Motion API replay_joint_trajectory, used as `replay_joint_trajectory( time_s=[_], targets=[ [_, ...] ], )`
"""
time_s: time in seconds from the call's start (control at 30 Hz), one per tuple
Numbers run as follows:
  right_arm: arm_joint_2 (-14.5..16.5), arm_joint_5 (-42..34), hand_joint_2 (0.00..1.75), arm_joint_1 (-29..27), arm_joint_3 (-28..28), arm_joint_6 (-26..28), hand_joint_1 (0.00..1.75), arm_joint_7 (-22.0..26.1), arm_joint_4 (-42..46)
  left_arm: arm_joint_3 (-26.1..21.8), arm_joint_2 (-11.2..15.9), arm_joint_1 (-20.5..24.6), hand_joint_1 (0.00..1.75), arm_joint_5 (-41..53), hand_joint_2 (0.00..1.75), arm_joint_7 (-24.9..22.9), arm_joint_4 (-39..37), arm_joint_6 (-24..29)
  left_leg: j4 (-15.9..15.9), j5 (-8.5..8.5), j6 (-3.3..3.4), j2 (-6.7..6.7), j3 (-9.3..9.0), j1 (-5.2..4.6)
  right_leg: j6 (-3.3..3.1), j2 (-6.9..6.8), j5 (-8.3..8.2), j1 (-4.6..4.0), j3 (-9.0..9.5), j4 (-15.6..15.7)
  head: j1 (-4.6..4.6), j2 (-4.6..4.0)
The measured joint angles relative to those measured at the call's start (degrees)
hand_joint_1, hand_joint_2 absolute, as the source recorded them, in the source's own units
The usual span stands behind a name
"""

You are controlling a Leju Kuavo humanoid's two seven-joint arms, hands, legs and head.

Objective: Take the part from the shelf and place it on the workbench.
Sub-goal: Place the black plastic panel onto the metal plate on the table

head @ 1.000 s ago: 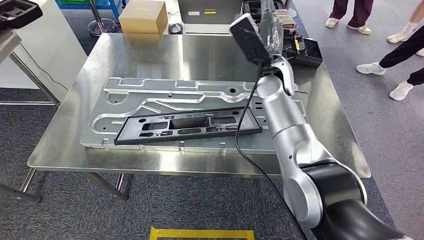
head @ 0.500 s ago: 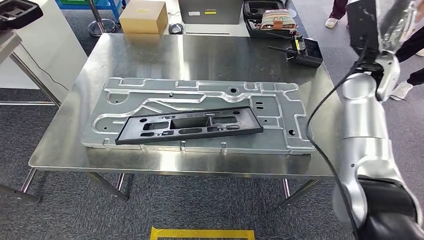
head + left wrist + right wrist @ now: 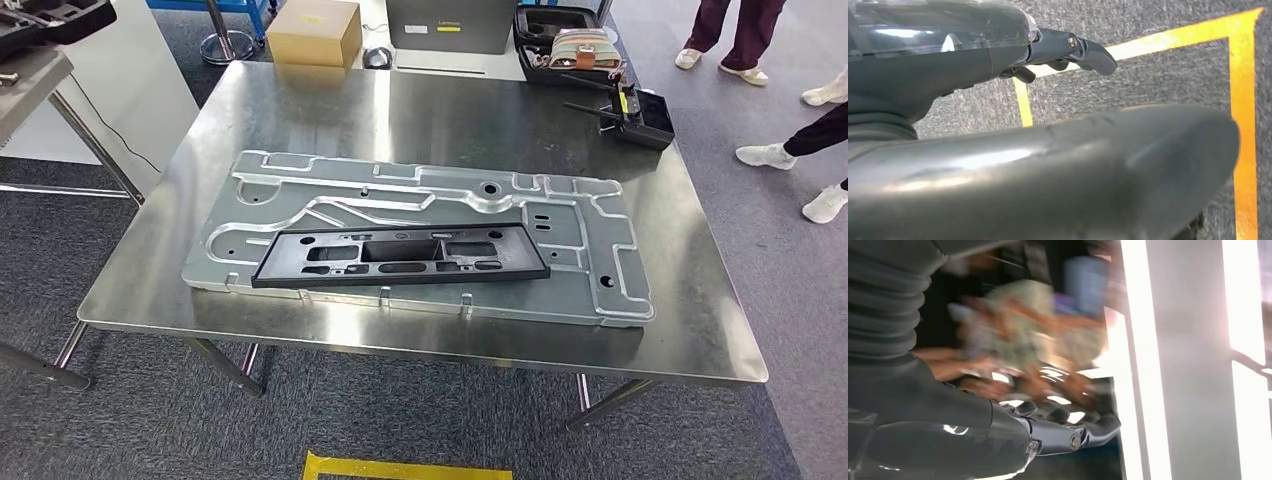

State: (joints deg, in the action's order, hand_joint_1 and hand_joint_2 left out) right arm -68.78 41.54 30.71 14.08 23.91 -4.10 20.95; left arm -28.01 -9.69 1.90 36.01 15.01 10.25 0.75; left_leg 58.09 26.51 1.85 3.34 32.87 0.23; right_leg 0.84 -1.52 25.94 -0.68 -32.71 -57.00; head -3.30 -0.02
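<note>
A long black plastic part (image 3: 400, 258) with several cut-outs lies flat on a large silver stamped panel (image 3: 440, 195), which rests on the steel workbench (image 3: 420, 110). Nothing touches the part. My left hand (image 3: 1048, 50) hangs over grey carpet with yellow tape lines, fingers loose and holding nothing. My right hand (image 3: 1058, 432) is raised against a blurred bright background, fingers stretched out and apart, with nothing in it.
A shelf (image 3: 40, 70) with another dark part (image 3: 50, 18) stands at the far left. Along the bench's back are a cardboard box (image 3: 315, 32), a laptop (image 3: 450, 25), an open black case (image 3: 565, 35) and a handset (image 3: 635, 110). People's feet (image 3: 790, 155) stand to the right.
My right arm has swung away to the right and left the head view. The head view has shifted a little. The black part stays on the panel.
</note>
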Motion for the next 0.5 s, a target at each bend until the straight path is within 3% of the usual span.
replay_joint_trajectory(
  time_s=[0.07,0.13,0.3,0.43,0.5],
  targets=[
    [-0.9,-5.0,1.75,-12.2,5.1,-0.5,0.00,-4.1,-3.0,-0.2,0.0,-0.1,0.00,0.2,0.00,-0.2,0.0,0.3,-0.1,0.29,-0.14,-0.17,-0.24,-0.02,-0.13,0.23,0.18,0.04,0.27,0.0,0.02,0.00],
    [-0.4,-6.4,1.75,-19.5,8.2,-1.7,0.00,-8.2,-4.6,-0.4,0.0,-0.1,0.00,0.5,0.00,-0.3,0.0,0.4,-0.1,0.50,-0.17,-0.65,-0.52,-0.12,-0.18,0.73,0.25,0.14,0.33,0.0,0.02,0.00],
    [0.6,-6.3,1.75,-23.5,9.5,-2.5,0.00,-11.1,-5.5,-0.5,0.0,0.1,0.00,0.8,0.00,-0.3,0.0,0.4,-0.2,0.61,-0.18,-0.96,-0.70,-0.17,-0.18,1.05,0.29,0.20,0.36,-0.1,0.02,0.00],
    [15.3,-3.0,0.00,-33.4,12.2,-7.9,0.00,-26.0,-9.3,-1.1,0.1,0.8,0.00,1.9,0.00,-0.9,0.0,0.2,-0.3,0.74,-0.34,-1.52,-1.38,-0.08,-0.31,1.68,0.38,0.08,0.58,0.0,0.02,0.00],
    [20.2,-2.4,0.00,-33.8,12.2,-10.5,0.00,-29.5,-9.8,-1.2,0.2,0.8,0.00,1.9,0.00,-1.9,0.0,0.3,-0.4,0.75,-0.36,-1.70,-1.48,-0.08,-0.37,1.82,0.41,0.07,0.62,0.0,0.02,0.00]
  ],
)
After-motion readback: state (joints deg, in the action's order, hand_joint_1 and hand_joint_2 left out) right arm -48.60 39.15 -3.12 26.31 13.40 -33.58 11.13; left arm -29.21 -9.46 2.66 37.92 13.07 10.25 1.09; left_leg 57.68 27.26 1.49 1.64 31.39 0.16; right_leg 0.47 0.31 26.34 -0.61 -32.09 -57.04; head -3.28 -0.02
